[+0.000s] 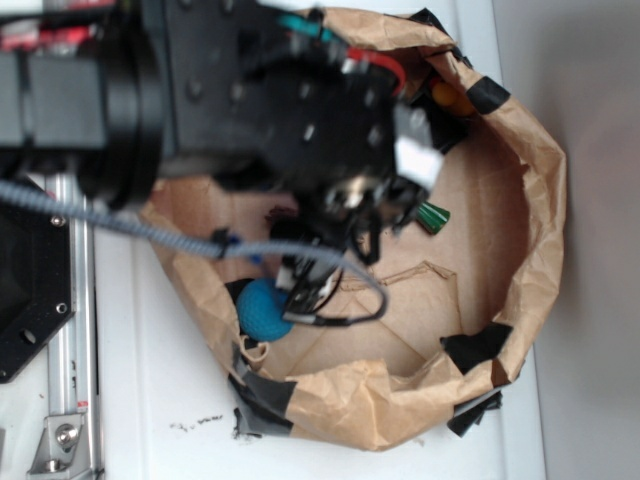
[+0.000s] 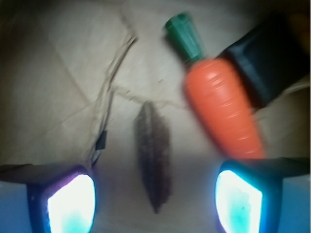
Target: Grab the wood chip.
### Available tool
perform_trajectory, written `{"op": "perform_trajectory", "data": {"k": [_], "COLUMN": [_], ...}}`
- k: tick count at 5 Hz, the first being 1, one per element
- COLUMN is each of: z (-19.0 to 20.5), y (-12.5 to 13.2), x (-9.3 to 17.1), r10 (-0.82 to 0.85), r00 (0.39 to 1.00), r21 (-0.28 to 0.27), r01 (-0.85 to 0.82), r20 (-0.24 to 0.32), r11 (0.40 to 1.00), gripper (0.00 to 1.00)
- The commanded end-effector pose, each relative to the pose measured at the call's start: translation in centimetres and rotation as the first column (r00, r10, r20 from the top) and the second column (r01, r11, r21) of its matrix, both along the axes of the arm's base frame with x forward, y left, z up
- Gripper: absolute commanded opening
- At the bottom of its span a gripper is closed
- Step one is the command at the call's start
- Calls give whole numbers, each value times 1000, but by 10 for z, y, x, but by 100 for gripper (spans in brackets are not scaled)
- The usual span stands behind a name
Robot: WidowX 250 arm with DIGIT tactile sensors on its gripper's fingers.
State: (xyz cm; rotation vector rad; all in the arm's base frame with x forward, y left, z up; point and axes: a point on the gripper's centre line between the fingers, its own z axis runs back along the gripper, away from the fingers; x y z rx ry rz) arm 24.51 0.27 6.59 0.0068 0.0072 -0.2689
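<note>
Wrist view: 1 wood chip lies flat on the brown paper floor of the bag, long axis running up-down in frame, grey-brown w/ lengthwise grain, pointed at both ends. The gripper hangs over it w/ its 2 fingers spread wide apart, nothing held; 2 glowing pads, 1 at lower left and 1 at lower right of the chip. The chip's lower end sits between them, touching neither.

Relative to the chip: 1 orange toy carrot w/ green stem lies up and to the right, tilted, stem pointing away from the chip; close to but apart from it. 1 black block lies beyond the carrot, further right, its edge partly covered by the carrot. A raised crease in the paper runs up-left of the chip.

Exterior view: 1 crumpled brown paper bag w/ rolled rim and several black tape patches sits on the white tabletop. The black arm reaches into it and hides the chip. 1 blue ball rests inside the bag by the near rim. The carrot's green stem pokes out past the arm. 1 grey braided cable crosses the arm.
</note>
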Motion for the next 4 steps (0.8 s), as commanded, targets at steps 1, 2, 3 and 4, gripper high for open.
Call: {"op": "perform_trajectory", "data": {"k": [1, 2, 3, 4], "z": [-14, -17, -17, -25], "y": [-3, 9, 9, 3], "x": [-5, 7, 15, 23], "r10": [55, 171, 229, 245], "r00": [998, 982, 970, 966], "r21": [17, -1, 16, 50], "r01": [-55, -171, -231, -250], "r20": [40, 75, 80, 86], "r11": [998, 985, 973, 967], "gripper": [100, 100, 100, 100]}}
